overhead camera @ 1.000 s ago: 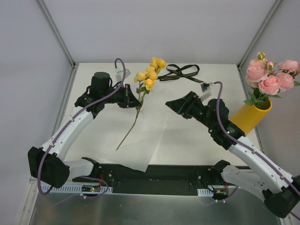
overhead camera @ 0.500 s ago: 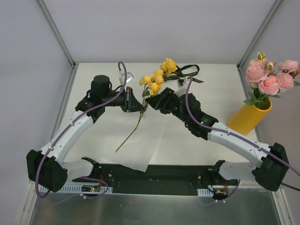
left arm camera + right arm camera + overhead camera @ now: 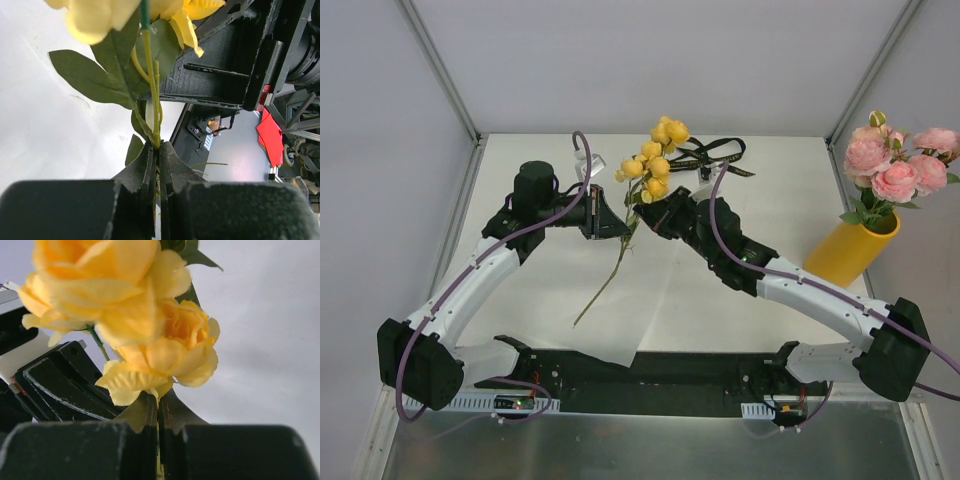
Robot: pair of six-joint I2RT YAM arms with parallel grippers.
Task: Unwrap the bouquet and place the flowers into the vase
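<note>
Fingers (image 3: 140, 167) of the left gripper (image 3: 622, 226) pinch the yellow sprig (image 3: 655, 160) low on its stem (image 3: 156, 115). The right gripper (image 3: 648, 213) clamps it just under the blooms (image 3: 160, 350), likely a handover. The vase (image 3: 850, 250), already holding pink flowers (image 3: 895, 165), stands far right.

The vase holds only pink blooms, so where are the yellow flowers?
Top view, centre back: the yellow flowers sit gripped by both arms' jaws, just left of the ribbon, far from the vase.

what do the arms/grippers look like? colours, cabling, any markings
White link shells and black joints on the left arm and right arm, a purple cable along each. The left gripper and right gripper are matte black, with two wedge-shaped fingers. No markings visible.
</note>
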